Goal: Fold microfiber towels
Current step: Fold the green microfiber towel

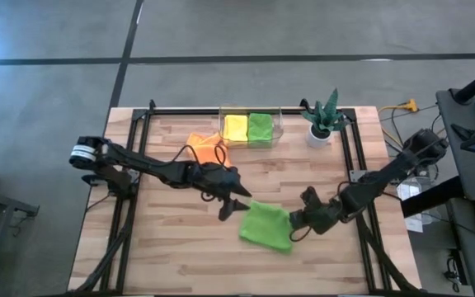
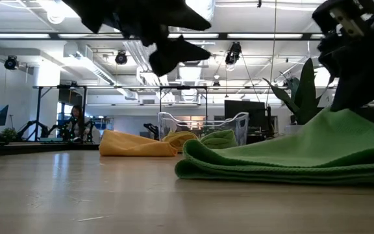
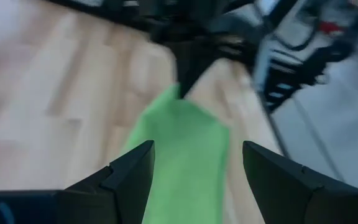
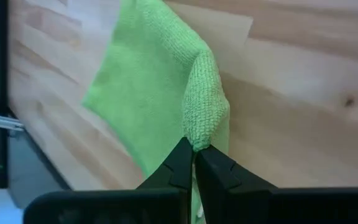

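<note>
I had the right end effector [image 4: 193, 163] pinching the lime towel [image 1: 266, 227] at its three o'clock edge to fold it; the left end effector [image 1: 236, 208] hovered spread at ten o'clock.

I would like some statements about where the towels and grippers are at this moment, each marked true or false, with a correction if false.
1. The right gripper is shut on an edge of the lime green towel. True.
2. The left gripper holds the orange towel. False: it is open and empty, beside the lime green towel.
3. The clear bin holds a yellow towel and a green towel. True.
4. The plant stands inside the bin. False: it stands beside it on the table.
</note>
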Motion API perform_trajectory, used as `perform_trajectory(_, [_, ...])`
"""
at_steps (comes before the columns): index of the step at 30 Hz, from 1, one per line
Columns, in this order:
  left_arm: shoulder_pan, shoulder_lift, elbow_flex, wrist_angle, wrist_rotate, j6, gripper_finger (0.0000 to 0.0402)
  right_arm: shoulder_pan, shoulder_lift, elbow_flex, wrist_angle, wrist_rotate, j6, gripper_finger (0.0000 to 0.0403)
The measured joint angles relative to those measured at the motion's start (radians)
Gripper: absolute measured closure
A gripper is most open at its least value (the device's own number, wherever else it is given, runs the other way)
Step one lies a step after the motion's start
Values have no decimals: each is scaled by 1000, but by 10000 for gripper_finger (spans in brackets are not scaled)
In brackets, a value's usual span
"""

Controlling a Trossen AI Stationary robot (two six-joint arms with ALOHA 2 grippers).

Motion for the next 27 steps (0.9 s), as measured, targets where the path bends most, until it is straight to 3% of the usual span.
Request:
perform_trajectory(6, [-10,157,44,110,47,-3,173,-108,30,-4,-2,-108,-151,394])
perform_trajectory(16, [-13,421,214,111,115,-4,173,-195,29,-35,-5,-189,-254,394])
perform_trajectory(24, [-12,535,263,104,122,-6,173,-203,28,-43,-8,-192,-245,392])
perform_trajectory(27, [-12,549,263,72,121,-5,173,-205,28,-44,-7,-202,-226,373])
